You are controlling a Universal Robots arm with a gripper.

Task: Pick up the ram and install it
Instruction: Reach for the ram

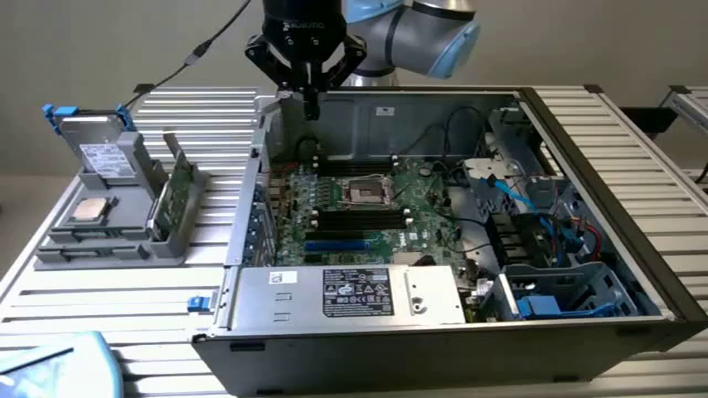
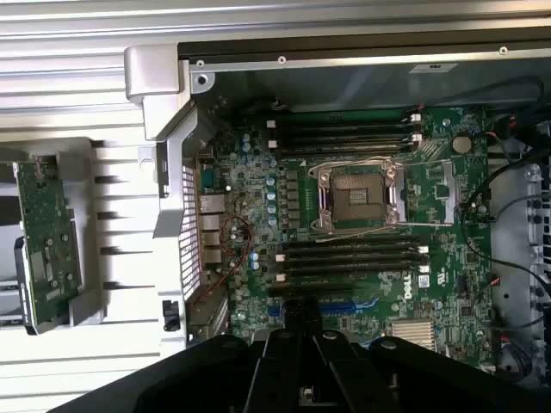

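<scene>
Pick-up stage, you'd judge: your black two-finger gripper, fingers together and empty, hangs over the open grey computer case. The slim green ram stick stands in a grey tray well aside, beyond the case wall. Grasping needs parted fingers.

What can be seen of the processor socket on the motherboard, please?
The processor socket is a square seat with a silvery metal frame around a dark brownish centre. No cooler sits on it. Thin wire levers seem to run along its sides. It lies flat on the green motherboard, between two groups of long black memory slots, inside the open computer case. Nothing else touches it.
</scene>
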